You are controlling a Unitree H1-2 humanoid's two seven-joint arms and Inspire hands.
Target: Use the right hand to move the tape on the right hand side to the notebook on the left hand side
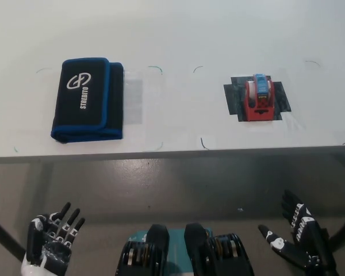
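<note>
A red tape dispenser with a white and blue roll stands on a dark patch at the table's right. A black folded notebook case with blue edging and white lettering lies at the table's left. My black right hand hangs open below the table's front edge at the lower right, well short of the tape. At the lower left my left hand rests open with fingers spread, also below the table edge.
The white table carries small pen marks around both objects. Its front edge runs across the picture's middle. A table leg slants at the lower left, and grey floor lies below.
</note>
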